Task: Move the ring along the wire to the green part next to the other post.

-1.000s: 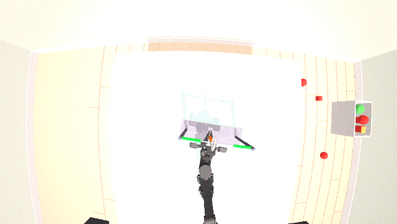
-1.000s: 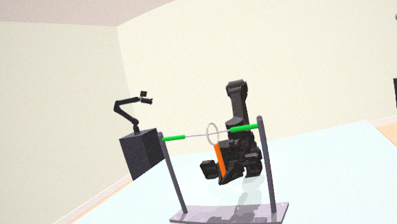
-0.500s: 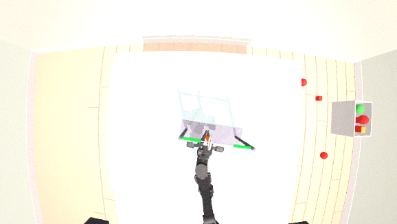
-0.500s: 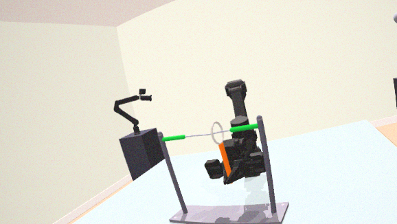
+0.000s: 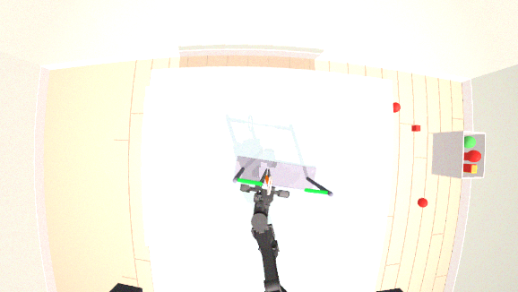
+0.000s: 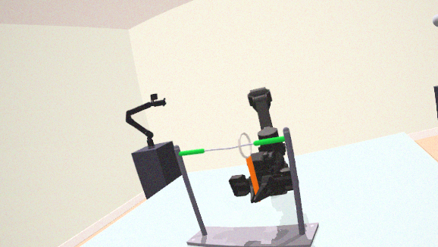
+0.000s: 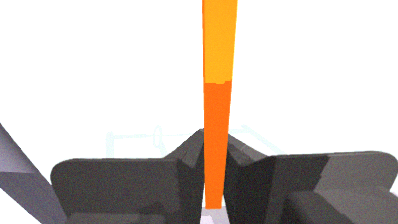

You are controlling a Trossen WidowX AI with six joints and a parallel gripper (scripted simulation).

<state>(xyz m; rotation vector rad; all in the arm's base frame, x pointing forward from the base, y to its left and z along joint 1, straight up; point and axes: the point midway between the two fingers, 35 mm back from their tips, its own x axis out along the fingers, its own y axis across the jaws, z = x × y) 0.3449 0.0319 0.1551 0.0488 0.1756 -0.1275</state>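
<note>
The ring point(image 6: 239, 145) is around the thin grey wire point(image 6: 223, 148), just beside the inner end of one green part point(image 6: 270, 141) point(image 5: 249, 182). The wire passes through it; a touch cannot be told. The other green part point(image 6: 192, 152) point(image 5: 316, 191) is at the far post point(image 6: 193, 197). The orange handle point(image 6: 253, 176) point(image 5: 267, 178) point(image 7: 217, 100) hangs below the ring, slightly tilted. My gripper point(image 6: 256, 194) point(image 7: 209, 134) is shut on its lower part, below the wire. The near post point(image 6: 295, 182) point(image 7: 20, 172) stands close beside the gripper.
Both posts rise from a grey base plate point(image 6: 227, 232). In the top view, a grey box point(image 5: 448, 154) and red objects, including a ball point(image 5: 422, 202), are far to the right. Another black arm point(image 6: 138, 107) stands on a dark block point(image 6: 145, 174) in the background.
</note>
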